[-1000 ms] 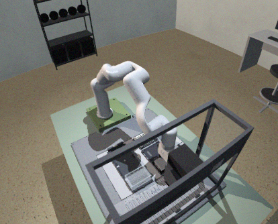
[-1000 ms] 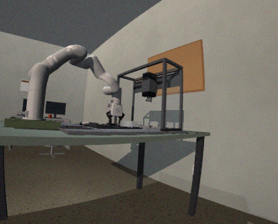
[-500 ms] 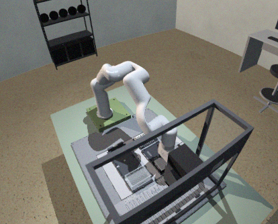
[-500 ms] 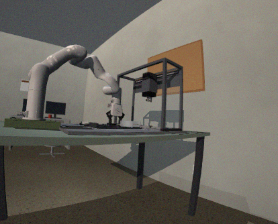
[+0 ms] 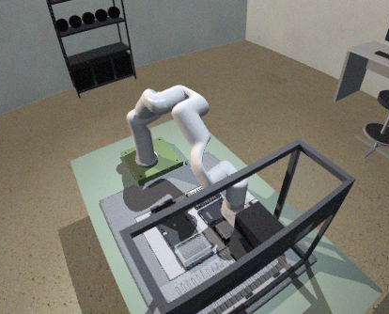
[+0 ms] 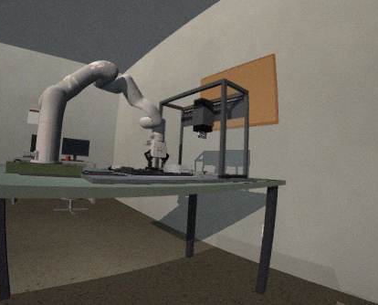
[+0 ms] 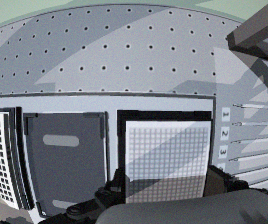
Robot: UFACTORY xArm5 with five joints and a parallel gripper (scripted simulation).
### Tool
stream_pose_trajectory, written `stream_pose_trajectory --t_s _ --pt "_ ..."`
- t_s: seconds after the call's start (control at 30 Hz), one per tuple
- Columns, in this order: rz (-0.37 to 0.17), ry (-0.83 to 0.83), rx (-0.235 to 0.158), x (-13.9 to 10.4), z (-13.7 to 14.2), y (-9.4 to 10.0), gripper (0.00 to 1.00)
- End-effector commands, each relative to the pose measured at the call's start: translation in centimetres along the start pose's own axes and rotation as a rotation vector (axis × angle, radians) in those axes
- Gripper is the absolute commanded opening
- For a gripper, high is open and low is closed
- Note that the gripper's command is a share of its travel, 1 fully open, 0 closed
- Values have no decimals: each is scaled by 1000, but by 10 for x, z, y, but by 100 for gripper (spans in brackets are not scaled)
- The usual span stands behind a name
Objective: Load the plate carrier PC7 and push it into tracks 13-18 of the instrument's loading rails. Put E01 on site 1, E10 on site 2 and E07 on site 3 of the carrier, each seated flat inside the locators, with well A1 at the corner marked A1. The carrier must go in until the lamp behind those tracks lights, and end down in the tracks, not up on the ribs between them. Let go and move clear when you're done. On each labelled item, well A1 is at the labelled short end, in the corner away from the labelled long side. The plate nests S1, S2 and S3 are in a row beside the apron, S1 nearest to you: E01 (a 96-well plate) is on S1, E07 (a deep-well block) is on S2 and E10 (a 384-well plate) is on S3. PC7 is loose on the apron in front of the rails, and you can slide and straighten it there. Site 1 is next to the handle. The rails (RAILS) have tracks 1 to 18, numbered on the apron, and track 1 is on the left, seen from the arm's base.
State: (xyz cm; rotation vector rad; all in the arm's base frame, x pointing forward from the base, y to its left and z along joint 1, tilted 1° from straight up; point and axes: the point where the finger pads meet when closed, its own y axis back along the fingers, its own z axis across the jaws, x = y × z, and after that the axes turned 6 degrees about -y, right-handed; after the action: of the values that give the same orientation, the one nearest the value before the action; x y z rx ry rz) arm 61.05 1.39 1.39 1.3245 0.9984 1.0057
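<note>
My gripper (image 7: 166, 182) is shut on E10 (image 7: 166, 159), a white fine-grid 384-well plate, with one finger on each long side. The plate lies low within the dark frame of nest S3. Nest S2 (image 7: 65, 159) beside it is empty. E01 (image 7: 0, 156), a white 96-well plate, sits on S1 at the left edge of the wrist view. In the top view the wrist (image 5: 232, 199) hides the fingers. The dark carrier PC7 (image 5: 166, 249) lies on the apron with a pale block (image 5: 194, 248) on it. The gripper also shows in the exterior view (image 6: 156, 163).
The dark instrument frame (image 5: 249, 188) stands over the deck, with its black head (image 5: 258, 223) close beside my wrist. The ribbed rails (image 5: 230, 282) run under the frame, and their numbered ends show at the right of the wrist view (image 7: 251, 143). The arm's green base plate (image 5: 150, 162) is behind.
</note>
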Motion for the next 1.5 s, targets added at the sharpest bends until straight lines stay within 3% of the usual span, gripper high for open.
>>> stream_pose_trajectory --t_s 0.0,1.07,1.47 --pt "20 0 1 0 2 5 0" --pt "20 0 1 0 2 19 0" --pt "20 0 1 0 2 37 0"
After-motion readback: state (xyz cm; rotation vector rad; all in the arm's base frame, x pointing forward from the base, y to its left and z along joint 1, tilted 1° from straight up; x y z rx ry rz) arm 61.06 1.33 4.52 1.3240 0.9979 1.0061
